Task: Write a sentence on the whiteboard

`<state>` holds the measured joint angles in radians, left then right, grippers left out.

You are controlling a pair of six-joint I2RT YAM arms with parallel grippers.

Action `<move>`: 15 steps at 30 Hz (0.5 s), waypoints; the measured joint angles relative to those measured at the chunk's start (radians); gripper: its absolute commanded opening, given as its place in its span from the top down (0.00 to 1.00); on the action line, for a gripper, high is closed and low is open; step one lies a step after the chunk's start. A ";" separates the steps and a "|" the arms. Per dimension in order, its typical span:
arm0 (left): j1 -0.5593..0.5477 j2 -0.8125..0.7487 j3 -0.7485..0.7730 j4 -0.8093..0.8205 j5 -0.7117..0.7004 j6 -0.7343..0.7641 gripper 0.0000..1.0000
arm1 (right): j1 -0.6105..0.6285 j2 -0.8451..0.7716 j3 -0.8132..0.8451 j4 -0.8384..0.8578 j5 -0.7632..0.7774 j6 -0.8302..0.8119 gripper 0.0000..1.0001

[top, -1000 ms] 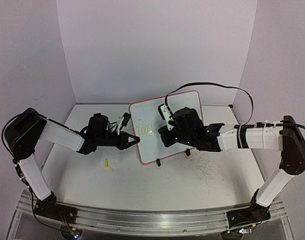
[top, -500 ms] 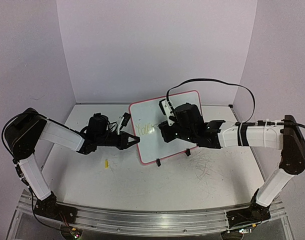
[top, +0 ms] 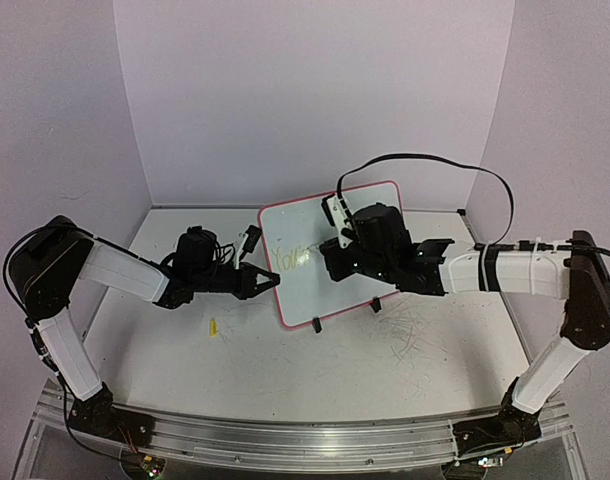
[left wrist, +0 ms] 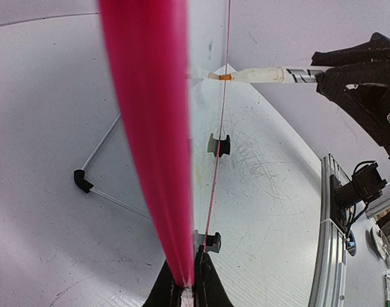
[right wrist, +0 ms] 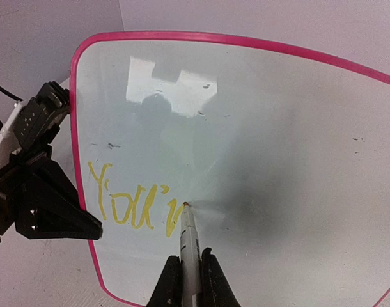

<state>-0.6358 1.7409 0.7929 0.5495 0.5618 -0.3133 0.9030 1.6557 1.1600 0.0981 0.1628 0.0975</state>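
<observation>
Progress since a sec ago: right fingers (right wrist: 176, 278) have slid further away from the left fingers (top: 266, 281) across the whiteboard (right wrist: 297, 160). The sentence (right wrist: 134, 201) has grown w/ them and now reads approx. "You'r" in pale yellow, w/ the fresh stroke ending right at the marker (right wrist: 188, 236) tip. So the task looks underway but early. Most of the line is prob. yet to come, and blank board lies ahead of the tip.

Right fingers: clenched tight on the marker barrel, which sticks out straight ahead of them, tip touching the board face. Left fingers: pinched on the board's pink rim (left wrist: 150, 128) at the edge nearest the first letter, no shift vs. a sec ago, prob. bracing it.

Whiteboard stands tilted on its wire stand (left wrist: 102, 144) on the counter (top: 285, 370), between the two sets of fingers. Sentence starts just beside the left fingers and ends at the marker tip.
</observation>
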 measured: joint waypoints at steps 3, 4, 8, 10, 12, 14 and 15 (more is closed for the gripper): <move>0.000 -0.001 0.000 0.000 0.000 0.000 1.00 | -0.008 -0.026 -0.024 0.010 0.000 0.000 1.00; 0.000 -0.001 0.000 0.000 0.000 0.000 1.00 | -0.010 -0.033 -0.029 0.011 -0.001 0.000 1.00; 0.000 -0.001 0.000 0.000 0.000 0.000 1.00 | -0.017 -0.040 -0.035 0.015 -0.013 0.001 1.00; 0.000 -0.001 0.000 0.000 0.000 0.000 1.00 | -0.018 -0.040 -0.035 0.015 -0.023 0.001 1.00; 0.000 -0.001 0.000 0.000 0.000 0.000 1.00 | -0.018 -0.040 -0.035 0.015 -0.035 0.000 1.00; 0.000 -0.001 0.000 0.000 0.000 0.000 1.00 | -0.018 -0.040 -0.035 0.015 -0.050 -0.001 1.00; 0.000 -0.001 0.000 -0.001 0.000 0.000 1.00 | -0.018 -0.040 -0.035 0.015 -0.057 -0.001 1.00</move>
<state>-0.6361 1.7397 0.7929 0.5489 0.5621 -0.3130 0.8852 1.6161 1.1252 0.1127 0.1059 0.0965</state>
